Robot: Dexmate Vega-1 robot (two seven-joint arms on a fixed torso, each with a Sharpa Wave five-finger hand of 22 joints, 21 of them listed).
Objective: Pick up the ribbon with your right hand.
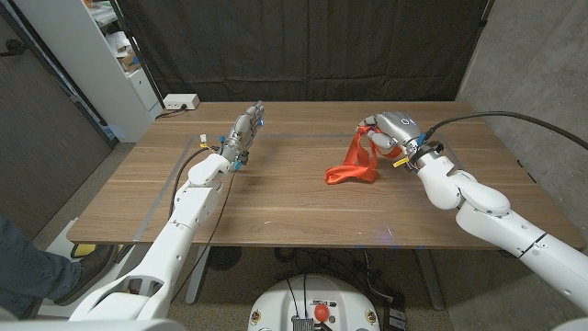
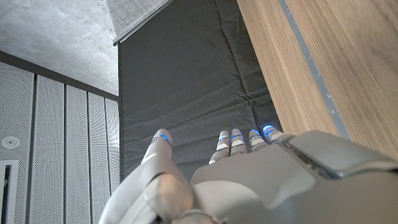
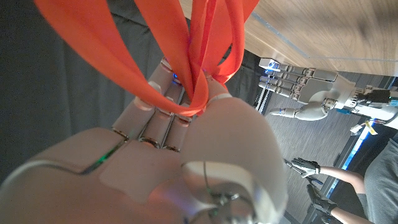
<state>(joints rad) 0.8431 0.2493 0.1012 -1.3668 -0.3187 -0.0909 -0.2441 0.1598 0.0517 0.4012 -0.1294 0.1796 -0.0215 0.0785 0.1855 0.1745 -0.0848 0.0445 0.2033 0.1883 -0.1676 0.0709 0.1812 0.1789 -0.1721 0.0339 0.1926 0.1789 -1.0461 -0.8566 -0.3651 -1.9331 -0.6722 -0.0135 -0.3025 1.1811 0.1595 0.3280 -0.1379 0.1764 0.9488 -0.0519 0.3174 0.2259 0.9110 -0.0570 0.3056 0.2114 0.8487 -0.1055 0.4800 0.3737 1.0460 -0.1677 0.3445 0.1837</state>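
An orange ribbon [image 1: 355,162] hangs in loops from my right hand [image 1: 390,131], which holds its upper end above the right half of the wooden table [image 1: 276,202]; the ribbon's lower loops trail onto the tabletop. In the right wrist view the ribbon [image 3: 199,56] is pinched between the thumb and the curled fingers [image 3: 155,115] of my right hand [image 3: 186,149]. My left hand [image 1: 246,129] stands on its edge over the left middle of the table, fingers straight and apart, holding nothing. The left wrist view shows my left hand [image 2: 249,174] from behind, fingers extended.
A white shelf unit [image 1: 101,55] stands at the far left, and a white power strip [image 1: 180,102] lies at the table's back left corner. Black curtain [image 1: 303,46] hangs behind the table. In the right wrist view a person's gloved hands [image 3: 314,180] appear beyond my left hand [image 3: 305,87].
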